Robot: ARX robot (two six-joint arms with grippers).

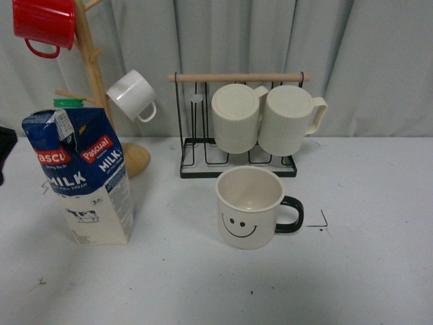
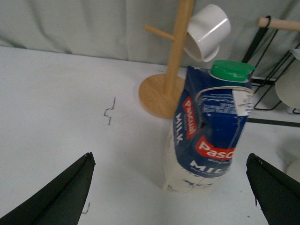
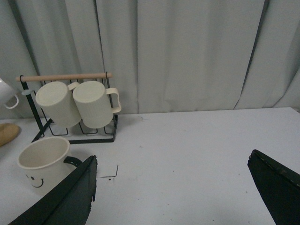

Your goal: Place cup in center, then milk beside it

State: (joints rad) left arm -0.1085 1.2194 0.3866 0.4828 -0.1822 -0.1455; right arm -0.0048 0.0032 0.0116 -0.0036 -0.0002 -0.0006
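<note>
Half done: cup (image 1: 249, 206) sits in center (image 1: 310, 202); milk (image 1: 84, 177) waits far left, before my wide-spread left gripper (image 2: 168, 157); right gripper (image 3: 172, 154) equally wide, empty.

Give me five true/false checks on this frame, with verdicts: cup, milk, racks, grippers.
1. The smiley cup stands upright on the table, handle toward the robot's right. True.
2. The milk carton lies on its side. False: it stands upright, though its top is crumpled.
3. The left gripper is shut on the carton. False: it is open, with a finger on either side of the carton and neither touching it.
4. Two ribbed cream mugs hang on the wire rack. True.
5. The topmost hanging mug is blue. False: a red mug hangs high on the wooden tree.
</note>
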